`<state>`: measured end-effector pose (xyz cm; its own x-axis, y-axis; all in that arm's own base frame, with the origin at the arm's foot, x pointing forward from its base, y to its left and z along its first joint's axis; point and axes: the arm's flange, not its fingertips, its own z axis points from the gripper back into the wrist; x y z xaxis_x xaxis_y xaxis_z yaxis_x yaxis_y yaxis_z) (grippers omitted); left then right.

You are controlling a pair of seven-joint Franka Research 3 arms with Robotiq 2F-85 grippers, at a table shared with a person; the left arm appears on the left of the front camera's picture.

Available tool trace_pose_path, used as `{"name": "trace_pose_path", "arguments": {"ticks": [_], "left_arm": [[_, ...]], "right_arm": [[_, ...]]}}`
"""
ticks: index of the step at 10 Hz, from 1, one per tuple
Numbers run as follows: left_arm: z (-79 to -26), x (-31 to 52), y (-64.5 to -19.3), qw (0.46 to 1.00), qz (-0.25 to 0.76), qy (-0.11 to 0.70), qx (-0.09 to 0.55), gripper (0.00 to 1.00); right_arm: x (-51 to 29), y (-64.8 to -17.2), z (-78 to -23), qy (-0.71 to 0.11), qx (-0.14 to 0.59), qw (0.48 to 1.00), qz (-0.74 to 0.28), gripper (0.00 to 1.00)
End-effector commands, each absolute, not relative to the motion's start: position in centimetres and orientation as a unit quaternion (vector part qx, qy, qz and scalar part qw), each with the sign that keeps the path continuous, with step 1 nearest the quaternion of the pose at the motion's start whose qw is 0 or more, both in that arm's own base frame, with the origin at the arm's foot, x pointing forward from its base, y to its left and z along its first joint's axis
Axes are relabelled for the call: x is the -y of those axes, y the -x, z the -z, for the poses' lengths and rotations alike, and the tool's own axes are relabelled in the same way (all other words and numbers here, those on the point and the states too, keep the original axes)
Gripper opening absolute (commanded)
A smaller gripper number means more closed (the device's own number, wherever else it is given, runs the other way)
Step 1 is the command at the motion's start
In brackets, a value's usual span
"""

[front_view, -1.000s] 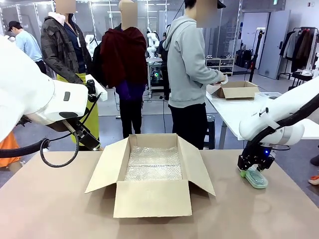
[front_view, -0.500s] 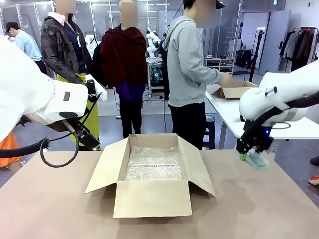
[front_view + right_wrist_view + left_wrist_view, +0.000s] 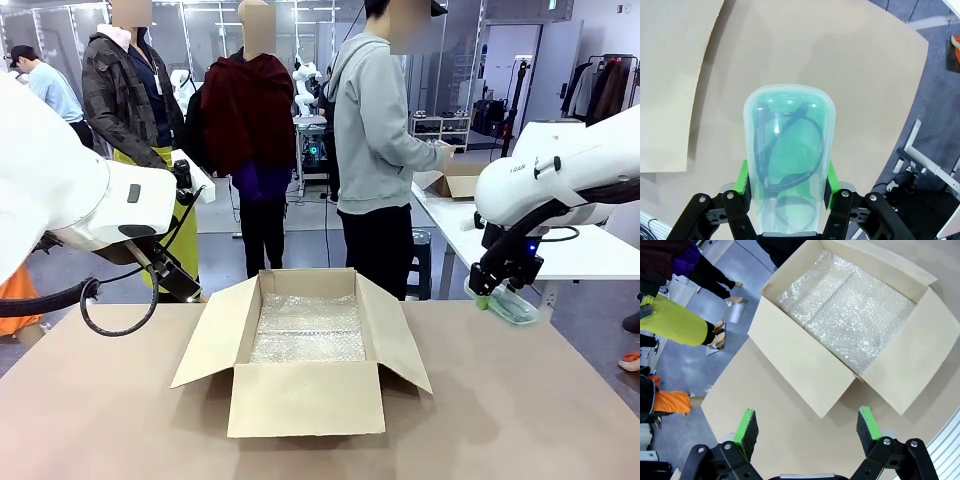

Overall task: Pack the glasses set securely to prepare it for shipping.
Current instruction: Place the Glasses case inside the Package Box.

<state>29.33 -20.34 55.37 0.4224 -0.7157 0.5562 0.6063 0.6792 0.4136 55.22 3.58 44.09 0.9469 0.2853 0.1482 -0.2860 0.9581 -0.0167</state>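
case (image 3: 787, 160): glossy translucent plastic | box (image 3: 305, 400): matt cardboard | bubble wrap (image 3: 305, 335): clear bumpy plastic

Pale mint-green translucent oblong case (image 3: 514, 306), held aloft
Closed and tilted, dark-framed glasses inside; clamped in the right gripper (image 3: 786, 180), at 3 o'clock in the front view.

The right gripper (image 3: 786, 181) is clamping the mint case (image 3: 788, 117) between its green pads (image 3: 743, 176), with dark glasses (image 3: 788, 147) showing through the lid. Both are hanging over the table (image 3: 865, 75), with a cardboard flap (image 3: 670, 85) lying beside them.
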Motion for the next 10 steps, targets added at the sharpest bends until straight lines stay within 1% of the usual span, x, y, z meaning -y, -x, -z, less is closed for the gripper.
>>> {"name": "trace_pose_path", "arguments": {"ticks": [1,3,4,5,6,8,10], "left_arm": [[-55.5,20.2,-29.3,0.836,0.400,-0.078,0.367,1.00],[-55.5,20.2,-29.3,0.836,0.400,-0.078,0.367,1.00],[-55.5,20.2,-29.3,0.836,0.400,-0.078,0.367,1.00],[-55.5,20.2,-29.3,0.836,0.400,-0.078,0.367,1.00],[-55.5,20.2,-29.3,0.836,0.400,-0.078,0.367,1.00],[-55.5,20.2,-29.3,0.836,0.400,-0.078,0.367,1.00],[-55.5,20.2,-29.3,0.836,0.400,-0.078,0.367,1.00]], "right_arm": [[-3.3,-55.2,-44.3,-0.003,0.073,0.987,-0.143,0.38],[-3.3,-55.2,-44.3,-0.003,0.073,0.987,-0.143,0.38],[-3.3,-55.2,-44.1,-0.002,0.074,0.987,-0.143,0.64],[-4.5,-55.8,-45.5,0.019,0.090,0.977,-0.193,0.64],[-5.8,-56.8,-46.7,0.022,0.097,0.960,-0.264,0.64],[-9.3,-59.1,-48.3,0.023,0.066,0.914,-0.400,0.64],[-12.4,-61.2,-49.5,0.021,0.040,0.862,-0.504,0.64]]}}
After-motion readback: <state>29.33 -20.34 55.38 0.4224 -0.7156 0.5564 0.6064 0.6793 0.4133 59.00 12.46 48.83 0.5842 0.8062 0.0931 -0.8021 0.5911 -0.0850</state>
